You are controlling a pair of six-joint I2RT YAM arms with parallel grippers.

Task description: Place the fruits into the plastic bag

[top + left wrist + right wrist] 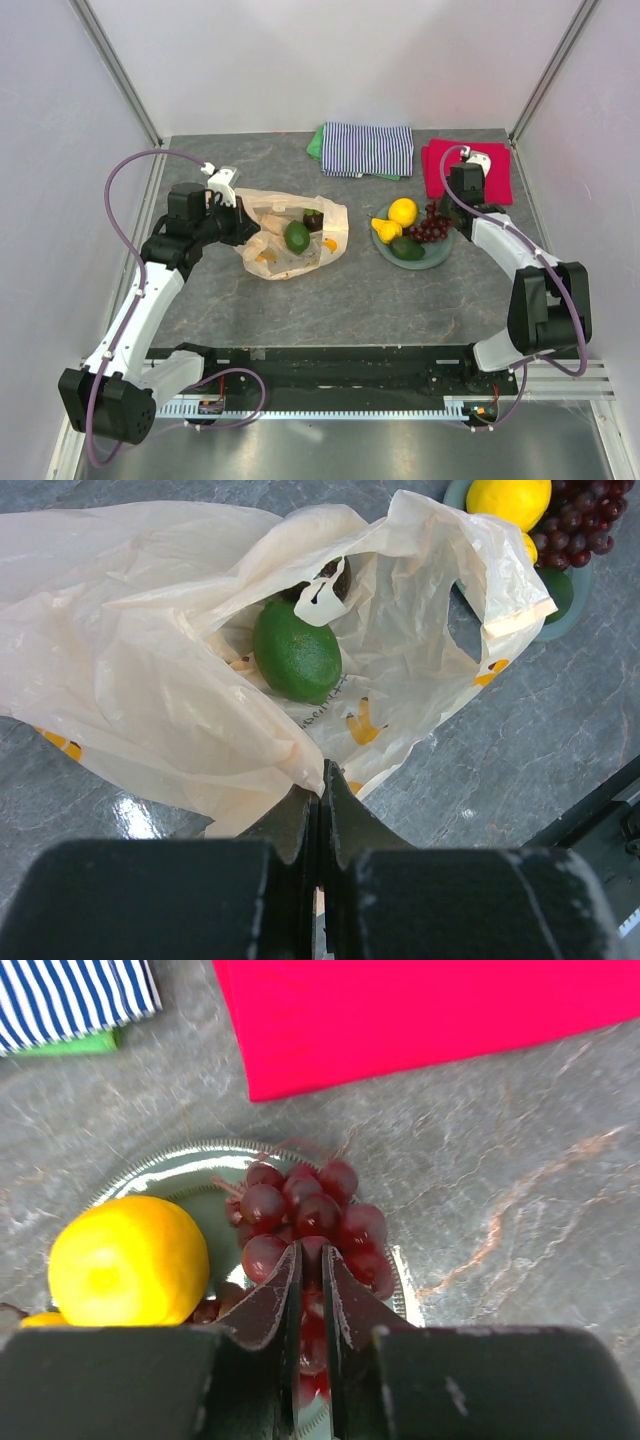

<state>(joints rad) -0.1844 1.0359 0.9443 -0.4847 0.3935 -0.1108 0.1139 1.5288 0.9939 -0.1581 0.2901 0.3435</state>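
The plastic bag (285,245) lies left of centre, mouth open toward the plate. A green lime (296,652) lies inside it, with a dark round thing (336,580) behind. My left gripper (322,780) is shut on the bag's near edge and holds it up; it is also in the top view (240,222). The grey-green plate (440,258) holds the lemon (130,1260), the yellow pear-shaped fruit (386,230), the avocado (407,248) and the grape bunch (310,1205). My right gripper (312,1260) is closed on the grapes, which still rest on the plate.
A striped folded cloth (367,149) and a red folded cloth (468,170) lie at the back of the table, the red one just behind the plate. White walls enclose the table on three sides.
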